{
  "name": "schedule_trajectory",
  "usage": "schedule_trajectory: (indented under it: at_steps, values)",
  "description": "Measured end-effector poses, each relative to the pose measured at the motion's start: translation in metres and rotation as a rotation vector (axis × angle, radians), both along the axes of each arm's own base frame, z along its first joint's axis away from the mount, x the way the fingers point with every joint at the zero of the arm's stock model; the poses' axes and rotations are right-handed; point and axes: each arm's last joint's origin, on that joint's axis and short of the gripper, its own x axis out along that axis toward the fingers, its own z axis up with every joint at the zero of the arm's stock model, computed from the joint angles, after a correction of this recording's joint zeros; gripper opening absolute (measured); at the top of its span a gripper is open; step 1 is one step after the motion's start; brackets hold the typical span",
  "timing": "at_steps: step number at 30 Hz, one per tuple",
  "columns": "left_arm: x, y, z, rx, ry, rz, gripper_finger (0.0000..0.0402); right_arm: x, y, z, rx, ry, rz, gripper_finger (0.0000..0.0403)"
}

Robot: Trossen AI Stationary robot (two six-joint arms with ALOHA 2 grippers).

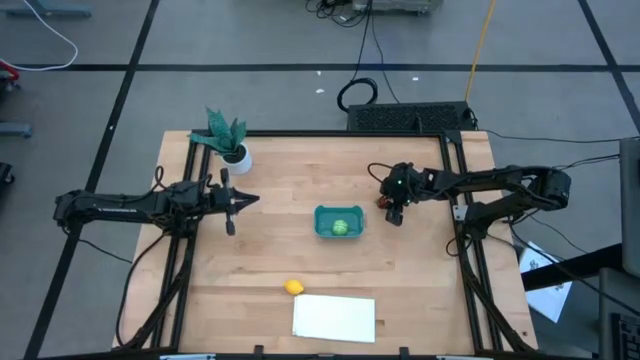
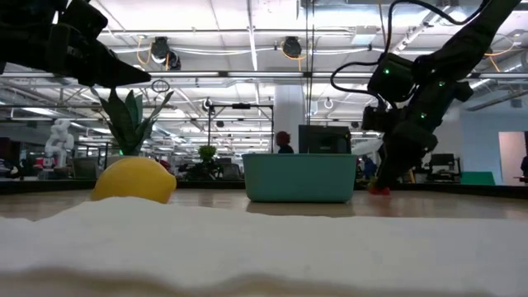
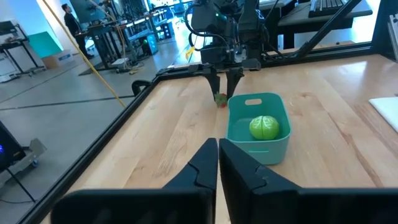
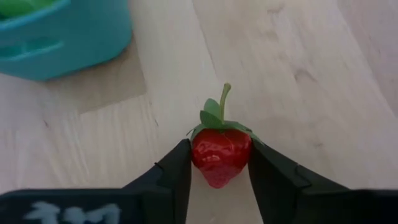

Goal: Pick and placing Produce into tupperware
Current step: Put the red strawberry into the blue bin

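One of three is done: the round green toy vegetable (image 1: 340,228) already lies in the small teal-blue plastic tub (image 1: 322,215) mid-desk. My right gripper (image 4: 219,163) is down beside the tub, on the side toward the desk's right edge, pinching the small red toy strawberry (image 4: 221,154) between both fingers. The yellow toy lemon (image 1: 293,287) waits near the front edge beside a flat white sheet (image 1: 334,318). My left gripper (image 3: 218,163), pressed together, hangs near the left edge.

Teal tub (image 1: 325,227), green ball (image 1: 340,228) inside, yellow lemon (image 1: 293,287), red strawberry (image 4: 221,155) (green leaves)
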Motion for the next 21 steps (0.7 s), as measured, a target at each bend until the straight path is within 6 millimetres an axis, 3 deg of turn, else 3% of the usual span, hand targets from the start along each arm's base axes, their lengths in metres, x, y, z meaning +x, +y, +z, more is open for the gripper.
schedule_trajectory:
  at_steps: [14,21]
  values:
    - [0.000,0.000,0.000,0.001,0.000,0.000,0.0005,-0.004,0.003,0.016,0.030,-0.040,0.022,0.0119]
    - [0.000,0.000,0.000,0.001,0.001,0.000,0.0013,0.008,0.001,0.046,0.035,-0.018,0.040,0.0119]
